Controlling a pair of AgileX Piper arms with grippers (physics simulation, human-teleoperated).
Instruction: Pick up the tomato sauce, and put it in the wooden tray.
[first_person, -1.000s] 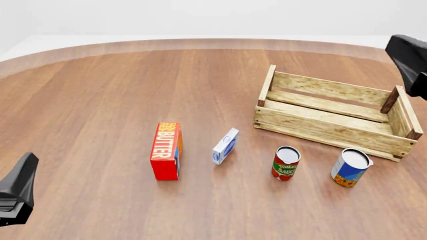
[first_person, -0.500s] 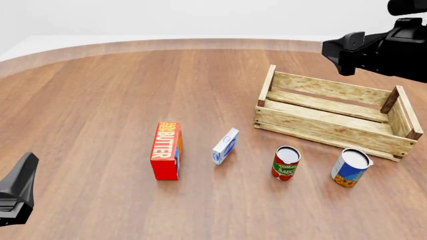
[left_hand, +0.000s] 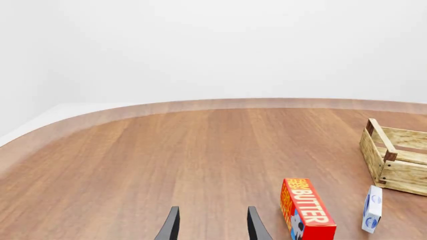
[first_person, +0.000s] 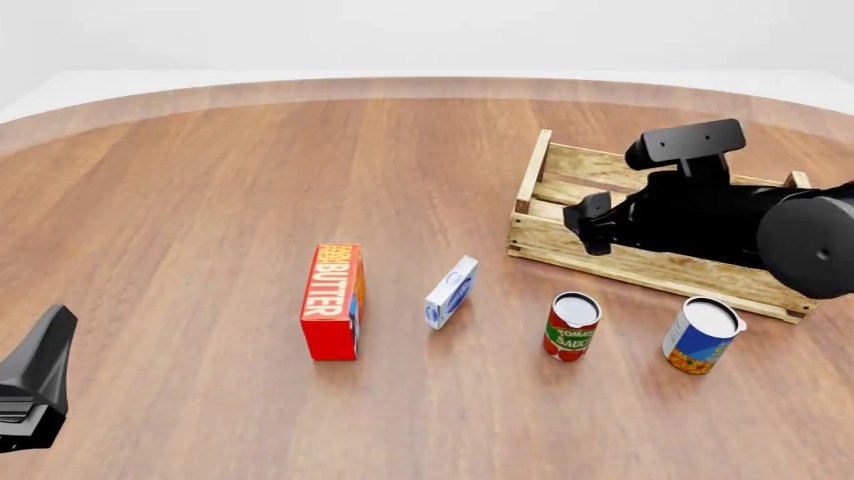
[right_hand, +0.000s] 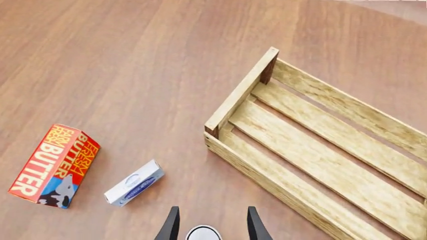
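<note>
The tomato sauce (first_person: 573, 325) stands upright on the table (first_person: 200, 200) at lower centre-right of the front view, just in front of the wooden tray (first_person: 641, 262); as a small metal can it is probably rigid, fairly weighty for its size and smooth-sided, so a grip across the middle of its round wall, below the silver lid, looks safest. The right gripper (right_hand: 210, 225) hangs above it, jaws spread and empty, the lid showing between the fingertips at the bottom edge of the right wrist view. Near the sauce's right stands a larger blue can (first_person: 702, 334); left of it a small white box (first_person: 451, 292) and a red butter box (first_person: 332, 301); none blocks a descent. The left gripper (left_hand: 210, 227), lower left, has its jaws apart and holds nothing.
</note>
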